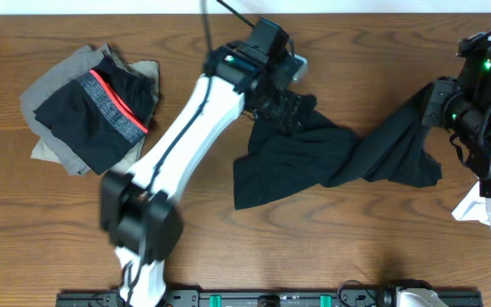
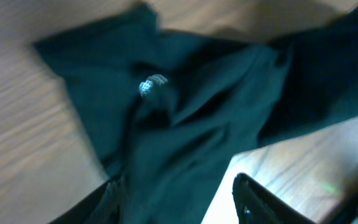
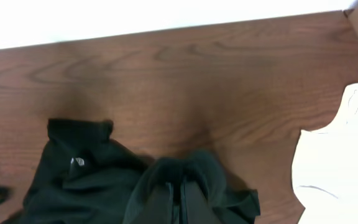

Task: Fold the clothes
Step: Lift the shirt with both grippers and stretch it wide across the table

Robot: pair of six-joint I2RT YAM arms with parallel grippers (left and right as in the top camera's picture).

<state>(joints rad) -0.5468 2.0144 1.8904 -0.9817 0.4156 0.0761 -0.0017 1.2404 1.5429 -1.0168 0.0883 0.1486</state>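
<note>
The black T-shirt (image 1: 314, 162) lies crumpled across the middle of the table, and its right part is drawn up toward the right arm. My left gripper (image 1: 286, 107) hovers over the shirt's upper left corner. In the left wrist view its jaws (image 2: 179, 208) stand open, with black cloth (image 2: 185, 143) lying loose beneath and between them; the white neck label (image 2: 153, 84) shows further out. My right gripper (image 1: 433, 107) is shut on a bunch of the shirt (image 3: 180, 198), with fabric (image 3: 191, 168) humped over its fingertips.
A pile of other clothes (image 1: 92, 107), grey, tan and black with a red band, sits at the far left. A white garment (image 1: 471, 205) (image 3: 334, 155) lies at the right edge under the right arm. The table's back edge (image 3: 166, 28) is close behind the right gripper.
</note>
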